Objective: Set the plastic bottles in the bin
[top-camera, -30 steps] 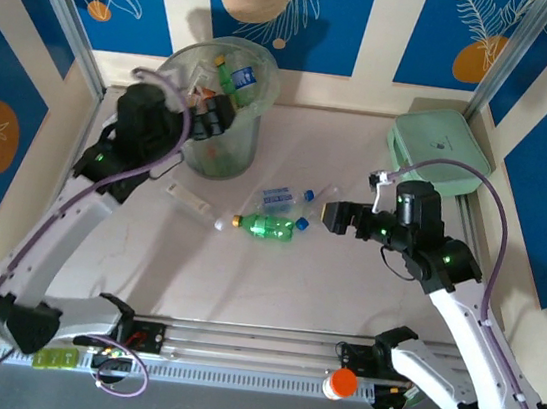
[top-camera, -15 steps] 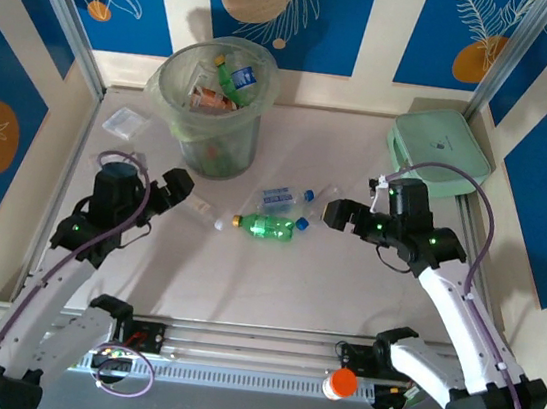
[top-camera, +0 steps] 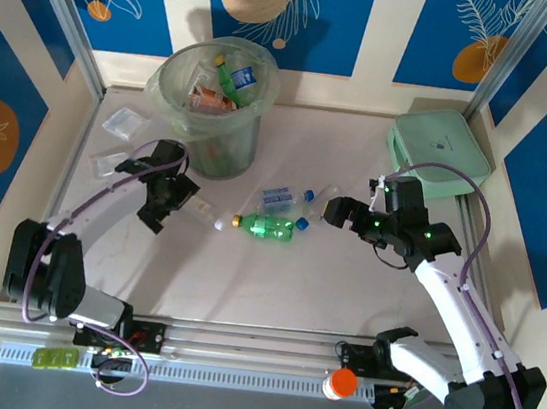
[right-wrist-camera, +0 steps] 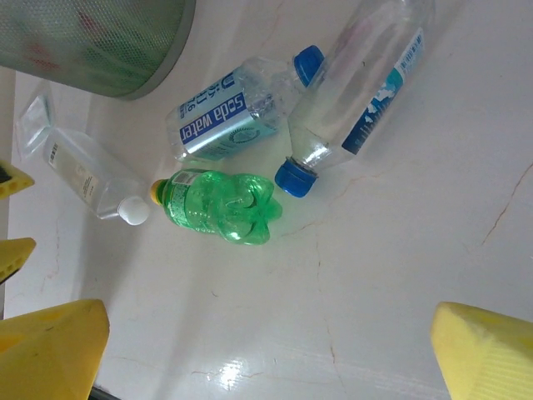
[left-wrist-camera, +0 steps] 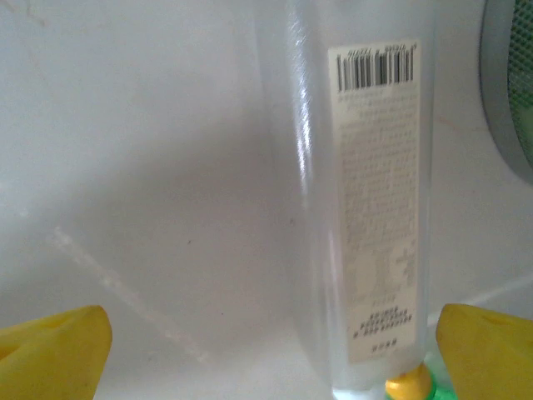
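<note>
Where the clear flat bottle (left-wrist-camera: 366, 208) lies: flat on the table (top-camera: 273, 285), lengthwise between the jaws of the left gripper (left-wrist-camera: 273, 325), nearer one finger than the other.
Left gripper: we find the jaws spread wide and holding nothing.
Right gripper (right-wrist-camera: 266, 333): jaws spread wide and empty; the green bottle (right-wrist-camera: 223, 208), soda water bottle (right-wrist-camera: 221, 121) and blue-capped clear bottle (right-wrist-camera: 358, 92) lie ahead of the fingertips, well clear of them.
Bin (top-camera: 165, 74): stands beyond the left jaws and already contains several bottles.
Handling: we judge every bottle empty, light, thin-walled and slick; each will buckle under a hard squeeze, and the round ones will roll.
Grasp point: we advise closing across the flat bottle's narrow sides at mid-body, clear of the cap.
Change, left arm: a second ago it was up at the bin; half a second ago it was drawn back; now its jaws straddle the flat bottle.
Change, right arm: we see almost no movement.
Change, bottles on the table: none.
</note>
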